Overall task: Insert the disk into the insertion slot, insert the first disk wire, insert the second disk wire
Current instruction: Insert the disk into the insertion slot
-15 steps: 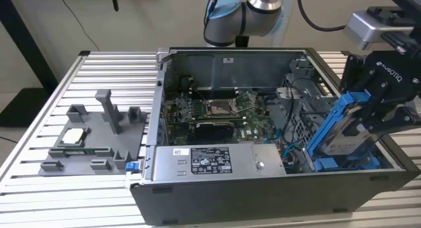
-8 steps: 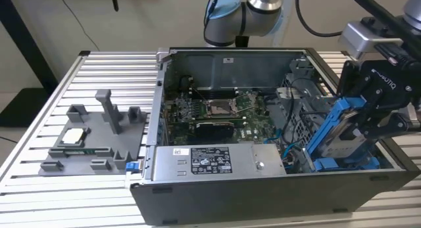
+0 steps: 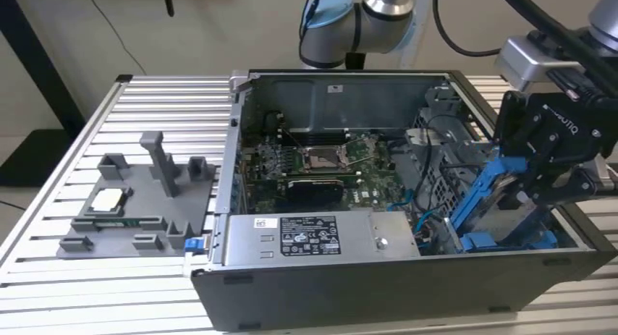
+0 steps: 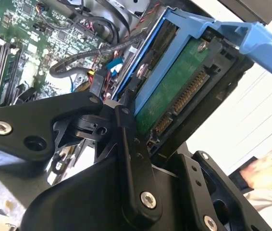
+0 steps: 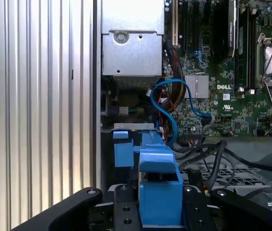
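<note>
My gripper [image 3: 537, 177] is shut on the disk [image 3: 502, 205], which it holds steeply tilted over the open computer case's corner at the exterior view's right. The disk's blue carrier frame [image 4: 208, 26] and green circuit side [image 4: 174, 86] sit between my black fingers [image 4: 126, 139] in the second wrist view. Its lower end reaches down to the insertion slot [image 3: 507, 241], a grey bay with blue rails. In the first wrist view the carrier [image 5: 160, 187] stands above the slot's blue tabs [image 5: 123, 151]. A blue wire [image 5: 167, 108] curls loose beside the bay, near black cables [image 5: 213, 159].
The case [image 3: 386, 284] lies open on a slatted metal table [image 3: 145, 96]. A grey power supply box [image 3: 309, 234] and the motherboard [image 3: 328, 161] fill its inside. A grey fixture plate [image 3: 135, 205] lies at the exterior view's left. A person's hand [image 4: 270, 171] rests beyond the case.
</note>
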`<state>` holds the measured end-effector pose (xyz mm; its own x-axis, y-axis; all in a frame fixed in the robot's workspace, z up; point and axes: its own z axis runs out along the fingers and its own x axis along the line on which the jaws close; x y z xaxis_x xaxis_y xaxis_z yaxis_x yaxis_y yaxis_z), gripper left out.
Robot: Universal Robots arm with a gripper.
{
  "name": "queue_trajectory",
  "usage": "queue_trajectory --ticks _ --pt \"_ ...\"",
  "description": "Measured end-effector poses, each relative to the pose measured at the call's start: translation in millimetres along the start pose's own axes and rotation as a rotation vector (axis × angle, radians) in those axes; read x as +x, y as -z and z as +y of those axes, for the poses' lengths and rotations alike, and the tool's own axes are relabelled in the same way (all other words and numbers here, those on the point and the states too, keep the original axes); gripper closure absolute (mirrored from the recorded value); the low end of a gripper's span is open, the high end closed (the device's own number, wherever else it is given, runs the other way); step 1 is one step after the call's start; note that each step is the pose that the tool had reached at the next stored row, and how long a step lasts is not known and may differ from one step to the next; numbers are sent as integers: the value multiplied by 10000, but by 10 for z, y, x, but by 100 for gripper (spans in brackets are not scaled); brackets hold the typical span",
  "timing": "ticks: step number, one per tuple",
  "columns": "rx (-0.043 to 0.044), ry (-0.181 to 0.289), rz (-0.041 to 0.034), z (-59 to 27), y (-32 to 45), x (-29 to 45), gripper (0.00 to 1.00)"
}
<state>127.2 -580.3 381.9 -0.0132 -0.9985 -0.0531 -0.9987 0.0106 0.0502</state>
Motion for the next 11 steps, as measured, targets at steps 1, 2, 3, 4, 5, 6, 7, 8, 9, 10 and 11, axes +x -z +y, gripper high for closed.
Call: queue_trajectory --ticks 1,2,3,4,5,6,7,8,9,10,11 --pt "-2 1 -21 0 1 0 66" --pt "-2 1 -26 1 3 -1 60" --pt "-3 2 -37 1 8 -1 60" --pt "-2 1 -42 1 16 -1 60" --pt "-3 2 -47 2 31 -2 60" --pt "-3 2 -55 3 48 -3 60" --pt "-3 2 -63 4 67 -4 60" --pt "-3 3 -70 5 86 -5 60" --pt "-3 3 -78 6 104 -5 60" --pt "-3 3 -87 7 118 -6 60" --pt "-3 3 -94 8 131 -7 60"
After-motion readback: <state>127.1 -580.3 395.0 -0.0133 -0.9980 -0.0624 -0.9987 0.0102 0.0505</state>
